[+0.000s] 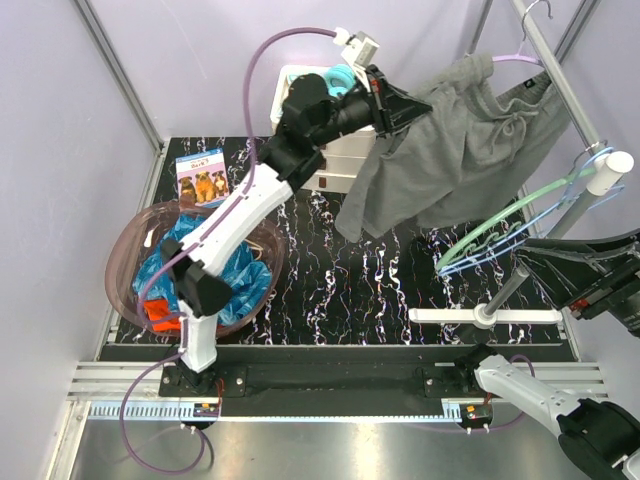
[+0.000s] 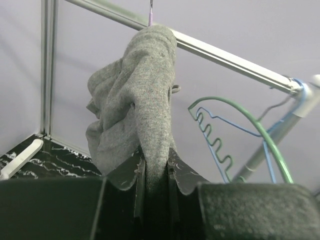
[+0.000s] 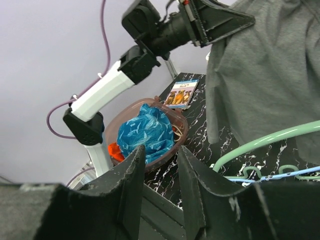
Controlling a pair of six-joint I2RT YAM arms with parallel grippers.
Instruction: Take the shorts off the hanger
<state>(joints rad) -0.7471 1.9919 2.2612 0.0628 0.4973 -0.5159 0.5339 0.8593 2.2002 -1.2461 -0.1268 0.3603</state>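
Left pincer (image 1: 424, 103): clamped on the dark grey shorts (image 1: 460, 150). In its wrist view we see a fold of grey knit pinched between both fingers (image 2: 125, 175), the jaws nearly together.

These shorts hang draped over a purple hanger (image 1: 515, 58) on the slanted rail (image 1: 560, 85), at the back right above the black marbled table (image 1: 400, 290).

Right pincer (image 3: 161, 154): raised at the right, jaws parted with a clear gap. We see nothing between them and no contact with anything. A green hanger (image 3: 270, 138) and a blue hanger (image 3: 280, 176) hang close in front of it.

Blue mottled shorts (image 1: 235, 270) and orange shorts (image 1: 160, 312) lie in a pinkish translucent bowl (image 1: 113, 270) at the near left.
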